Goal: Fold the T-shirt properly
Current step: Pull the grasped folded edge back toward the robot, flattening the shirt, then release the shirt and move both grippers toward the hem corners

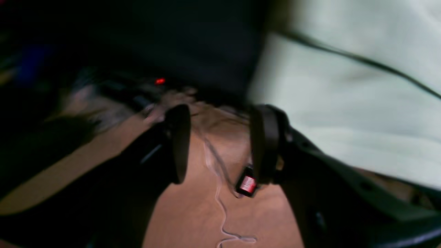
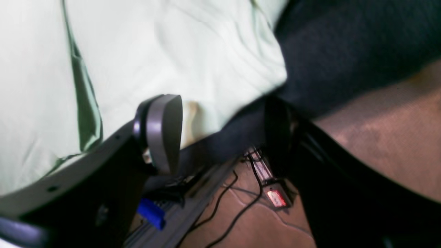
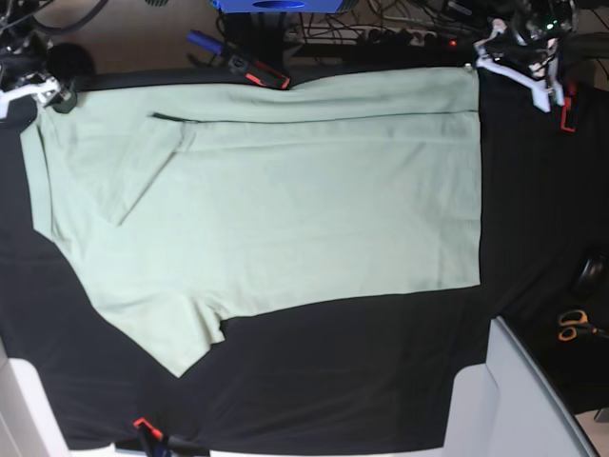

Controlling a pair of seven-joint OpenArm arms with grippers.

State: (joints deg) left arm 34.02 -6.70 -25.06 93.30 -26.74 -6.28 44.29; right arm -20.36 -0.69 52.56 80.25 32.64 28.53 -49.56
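The pale mint-green T-shirt [image 3: 285, 190] lies spread flat on the black table cloth [image 3: 362, 371], with its far edge folded over in a strip and one sleeve folded in at the upper left. My left gripper [image 1: 220, 144] is open and empty at the shirt's far right corner [image 3: 495, 55]. The shirt [image 1: 344, 103] lies to its right, and floor shows between the fingers. My right gripper [image 2: 220, 137] is open at the far left corner [image 3: 38, 90]. The shirt's edge [image 2: 206, 86] lies just past its fingertips, beside the left finger [image 2: 163, 134].
Scissors [image 3: 574, 324] lie at the right edge. Red clamps [image 3: 257, 74] [image 3: 143, 426] hold the cloth at the far and near edges. A blue box [image 3: 276, 5] and cables lie behind the table. A grey panel [image 3: 514, 400] stands at the near right.
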